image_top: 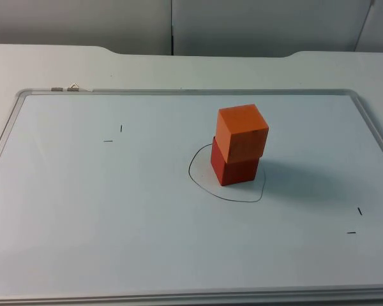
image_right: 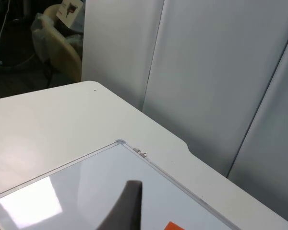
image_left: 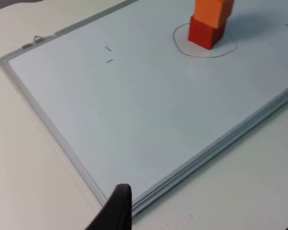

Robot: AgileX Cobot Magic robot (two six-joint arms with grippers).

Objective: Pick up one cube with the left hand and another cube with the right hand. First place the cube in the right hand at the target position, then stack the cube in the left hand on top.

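Orange cube point(image_top: 242, 132) sits slightly askew on the red cube point(image_top: 235, 170) inside the drawn ring point(image_top: 227, 176); both look light, rigid, best gripped across flat sides. Pincer states: left open, right cannot tell.

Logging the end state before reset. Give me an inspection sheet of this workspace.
Surface: whiteboard flat on the white table, small pen ticks.
Job's things: orange cube stacked slightly askew on red cube, inside the drawn outline.
Clutter: two clips on the board's frame.
Grippers: left gripper over the board's edge; right gripper raised, clear of the board.
Cables: nothing seen.
Surroundings: grey partition wall.
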